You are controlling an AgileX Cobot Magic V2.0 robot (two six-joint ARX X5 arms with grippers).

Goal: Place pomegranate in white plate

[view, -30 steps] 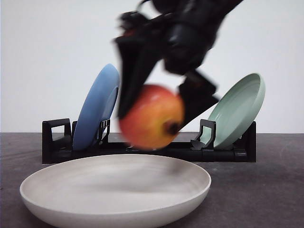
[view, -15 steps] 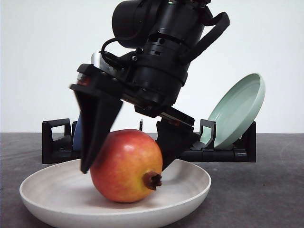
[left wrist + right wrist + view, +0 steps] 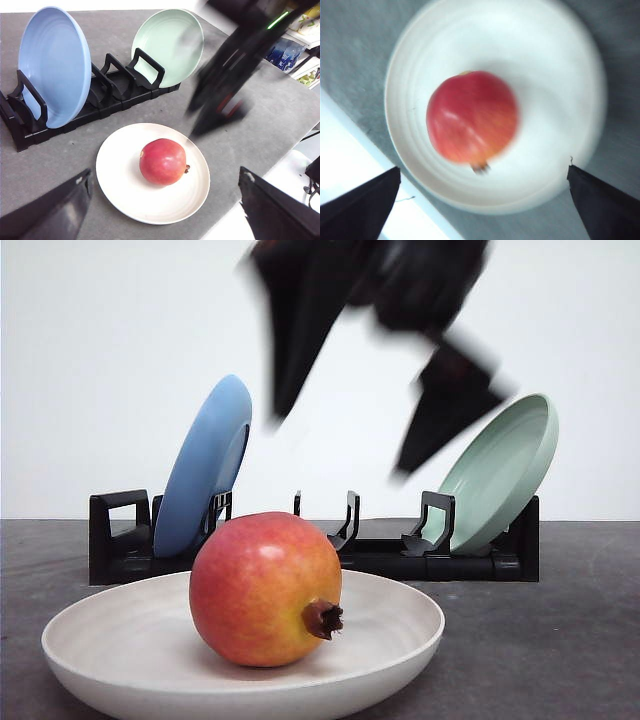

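Note:
The pomegranate point(image 3: 265, 590) rests in the middle of the white plate point(image 3: 100, 640), its brown crown pointing right, with nothing touching it. My right gripper point(image 3: 340, 445) hangs blurred above it, open, its two black fingers spread well clear of the fruit. In the right wrist view the pomegranate point(image 3: 472, 117) lies straight below on the white plate point(image 3: 555, 75), and the right gripper point(image 3: 482, 170) holds nothing. In the left wrist view the left gripper point(image 3: 165, 172) is open and high above the pomegranate point(image 3: 163, 161) and plate point(image 3: 125, 190). The right gripper point(image 3: 195, 120) shows there as a blur beside the plate.
Behind the plate stands a black dish rack point(image 3: 120, 540) holding a blue plate point(image 3: 205, 465) at its left end and a pale green plate point(image 3: 505, 465) at its right end. The grey table's edge point(image 3: 260, 165) runs close to the white plate.
The right gripper lowered the pomegranate into the white plate, let go of it and rose quickly away. The fruit stays where it was set down.

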